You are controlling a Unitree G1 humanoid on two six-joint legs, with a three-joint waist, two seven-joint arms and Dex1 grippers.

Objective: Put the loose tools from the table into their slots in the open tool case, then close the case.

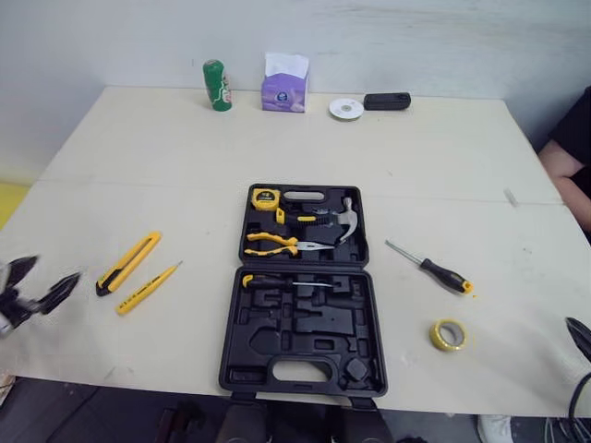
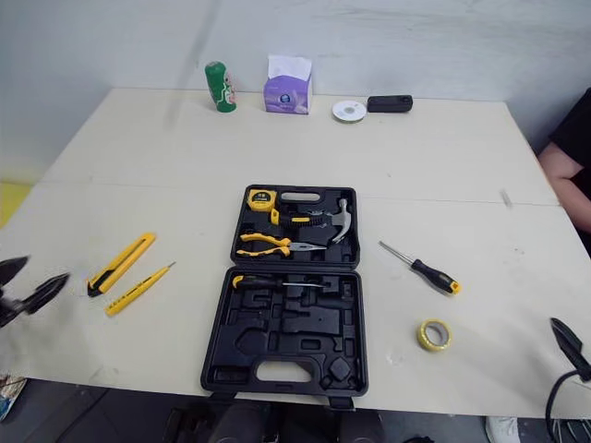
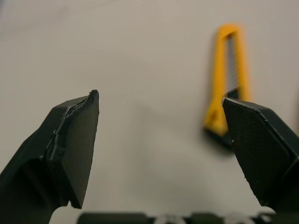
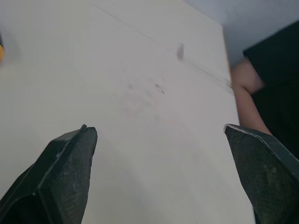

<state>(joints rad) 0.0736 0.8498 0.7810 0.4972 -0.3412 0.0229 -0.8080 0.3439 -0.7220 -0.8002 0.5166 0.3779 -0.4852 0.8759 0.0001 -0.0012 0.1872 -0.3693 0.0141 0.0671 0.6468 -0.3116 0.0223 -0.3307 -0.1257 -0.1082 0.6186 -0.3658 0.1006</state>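
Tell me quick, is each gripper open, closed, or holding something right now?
Left gripper: open, holding nothing, facing the yellow utility knife.
Right gripper: open, holding nothing, over the table.

Far edge of the table point(image 1: 138, 157), left to right: green can point(image 1: 218, 85), purple tissue box point(image 1: 284, 85), white disc point(image 1: 346, 109), black device point(image 1: 387, 101). Disc and device sit just beside each other. At the right edge, a person's arm point(image 1: 561, 171).

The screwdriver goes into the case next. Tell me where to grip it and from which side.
Grip the screwdriver by its thick black handle, from above, closing across its width: it lies flat on the table, and the thin shaft offers little hold.
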